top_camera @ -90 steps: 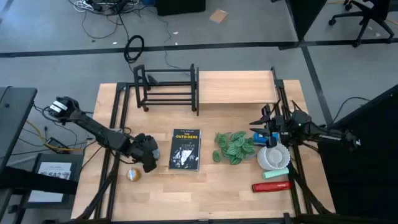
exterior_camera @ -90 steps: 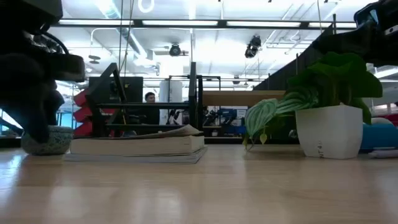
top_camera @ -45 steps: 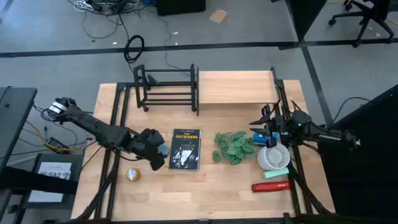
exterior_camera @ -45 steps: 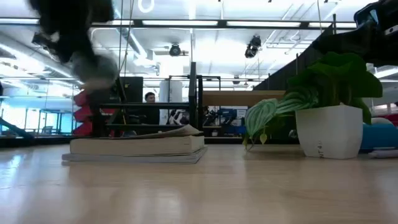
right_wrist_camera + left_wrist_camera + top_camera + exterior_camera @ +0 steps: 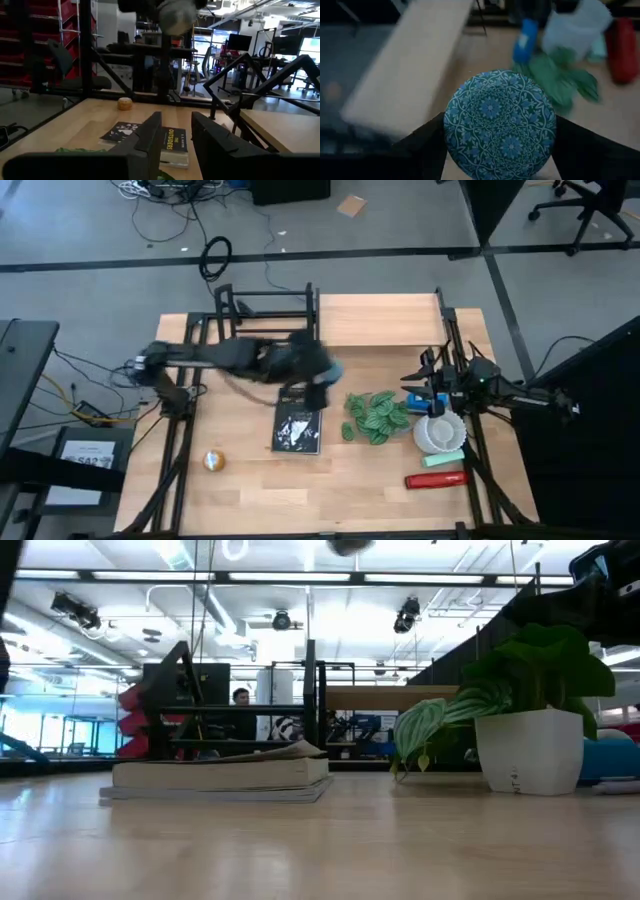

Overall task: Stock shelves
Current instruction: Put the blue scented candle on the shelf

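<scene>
High view: the left gripper [image 5: 318,372] hangs above the table's middle, over the top edge of the paperback book [image 5: 298,420] and just in front of the shelves, its arm blurred. In the left wrist view its two dark fingers [image 5: 422,150] are clamped on a round bowl [image 5: 499,124] with a blue and green floral pattern, seen from above. The black metal-bar rack [image 5: 268,322] stands at the table's far edge, left of centre, with upright end frames and nothing visible on its bars; the light wooden board [image 5: 378,320] on black legs adjoins it on the right, its top bare. Between the shelves and the table's near edge lie the book, a leafy green plant [image 5: 375,416], a white pot [image 5: 440,430] just beside the plant, a blue object [image 5: 415,400], a pale green item [image 5: 443,458] and a red one [image 5: 436,479]. A small orange ball [image 5: 213,461] sits near the left front. The right gripper [image 5: 430,385] waits by the white pot at the table's right side, fingers [image 5: 150,135] apart, holding nothing. In the low view a person [image 5: 240,697] shows in the room behind the rack.
</scene>
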`<state>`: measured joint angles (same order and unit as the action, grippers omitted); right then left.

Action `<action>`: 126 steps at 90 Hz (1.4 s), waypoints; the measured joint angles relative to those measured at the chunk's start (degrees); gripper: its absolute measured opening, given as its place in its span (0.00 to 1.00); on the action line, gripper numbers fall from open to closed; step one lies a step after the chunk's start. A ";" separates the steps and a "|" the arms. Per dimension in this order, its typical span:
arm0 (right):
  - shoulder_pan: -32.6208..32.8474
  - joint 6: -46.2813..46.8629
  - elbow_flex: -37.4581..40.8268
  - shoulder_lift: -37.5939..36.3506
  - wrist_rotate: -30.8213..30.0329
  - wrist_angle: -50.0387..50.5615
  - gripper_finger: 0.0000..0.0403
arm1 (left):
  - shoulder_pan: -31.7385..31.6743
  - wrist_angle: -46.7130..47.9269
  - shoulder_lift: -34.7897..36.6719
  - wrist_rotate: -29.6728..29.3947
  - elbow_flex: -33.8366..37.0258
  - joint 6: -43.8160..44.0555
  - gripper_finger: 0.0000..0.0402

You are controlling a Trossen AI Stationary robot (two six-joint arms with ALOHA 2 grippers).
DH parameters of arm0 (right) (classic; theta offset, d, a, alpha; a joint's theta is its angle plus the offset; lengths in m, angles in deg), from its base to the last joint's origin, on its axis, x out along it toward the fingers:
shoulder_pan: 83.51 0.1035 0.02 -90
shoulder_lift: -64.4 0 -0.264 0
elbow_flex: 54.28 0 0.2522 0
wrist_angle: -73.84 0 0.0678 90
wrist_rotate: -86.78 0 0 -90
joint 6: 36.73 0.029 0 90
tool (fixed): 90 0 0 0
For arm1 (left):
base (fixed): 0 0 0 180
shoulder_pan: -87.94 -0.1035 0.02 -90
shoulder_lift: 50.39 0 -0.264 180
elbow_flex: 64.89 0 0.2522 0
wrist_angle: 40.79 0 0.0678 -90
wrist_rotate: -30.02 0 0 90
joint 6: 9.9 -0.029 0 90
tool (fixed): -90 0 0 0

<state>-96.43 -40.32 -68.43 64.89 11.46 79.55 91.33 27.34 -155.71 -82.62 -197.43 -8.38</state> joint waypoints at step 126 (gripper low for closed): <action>0.00 0.02 -0.04 -0.04 -0.02 -1.30 0.19 | -24.20 11.31 -17.99 11.84 -8.50 10.18 0.69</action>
<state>-96.43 -40.31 -68.47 64.85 11.44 78.25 67.14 38.65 -173.69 -70.77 -205.93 1.80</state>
